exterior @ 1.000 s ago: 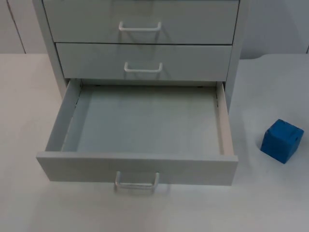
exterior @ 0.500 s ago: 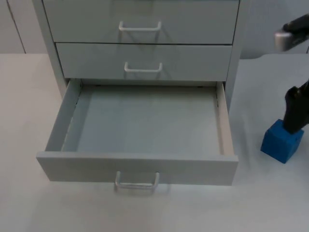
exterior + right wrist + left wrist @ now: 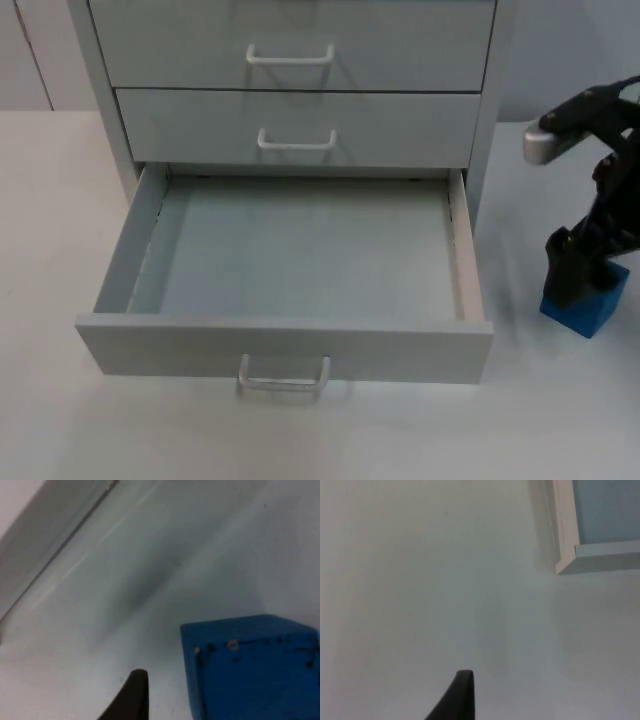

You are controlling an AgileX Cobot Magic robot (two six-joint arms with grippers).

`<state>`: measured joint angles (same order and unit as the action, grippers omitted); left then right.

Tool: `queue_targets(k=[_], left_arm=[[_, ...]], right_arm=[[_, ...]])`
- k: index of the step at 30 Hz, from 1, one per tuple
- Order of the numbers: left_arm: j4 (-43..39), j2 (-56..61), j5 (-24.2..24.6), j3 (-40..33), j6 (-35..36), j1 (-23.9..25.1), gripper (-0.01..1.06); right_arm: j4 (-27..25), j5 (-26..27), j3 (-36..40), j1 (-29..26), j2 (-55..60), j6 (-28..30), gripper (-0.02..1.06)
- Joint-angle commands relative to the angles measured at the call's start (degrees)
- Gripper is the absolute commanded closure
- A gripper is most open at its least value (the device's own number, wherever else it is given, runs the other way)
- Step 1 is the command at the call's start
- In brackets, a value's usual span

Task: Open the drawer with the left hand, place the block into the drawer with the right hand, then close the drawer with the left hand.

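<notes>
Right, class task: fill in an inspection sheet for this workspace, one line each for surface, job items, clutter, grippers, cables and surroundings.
Surface: white table top, bare where visible.
Job items: bottom drawer of the grey cabinet pulled open, nothing inside; its corner shows in the left wrist view. Blue block on the table right of the drawer, outside it, close up in the right wrist view.
Clutter: nothing seen.
Grippers: right gripper down at the block, one fingertip beside it; its jaws are still open; whether they have started to close cannot be told. Left gripper waits over bare table near the drawer's corner.
Cables: nothing to report.
Surroundings: grey partition wall behind the cabinet.
</notes>
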<state>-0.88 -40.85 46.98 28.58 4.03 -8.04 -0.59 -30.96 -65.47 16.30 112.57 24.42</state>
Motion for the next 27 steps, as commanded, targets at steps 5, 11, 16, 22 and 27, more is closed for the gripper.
queue_targets(k=[5,11,16,22,27], left_arm=[[-0.1,0.2,-1.0,-0.2,0.5,0.2,0.00],[-0.1,0.2,-1.0,-0.2,0.5,0.2,0.00],[-0.1,0.2,-1.0,-0.2,0.5,0.2,0.00],[0.1,0.2,-1.0,-0.2,0.5,0.2,0.00],[0.2,0.2,-1.2,-0.2,0.5,0.2,0.00]], right_arm=[[-1.1,1.4,-0.3,0.4,2.6,0.6,0.17],[-1.0,1.5,-0.3,0.4,2.4,0.6,0.63],[-1.0,0.3,-0.3,0.4,-0.7,0.6,1.04],[-1.0,-8.9,-0.3,0.4,-10.7,0.2,1.05],[-1.0,-11.2,0.4,0.4,-20.1,-6.1,1.05]])
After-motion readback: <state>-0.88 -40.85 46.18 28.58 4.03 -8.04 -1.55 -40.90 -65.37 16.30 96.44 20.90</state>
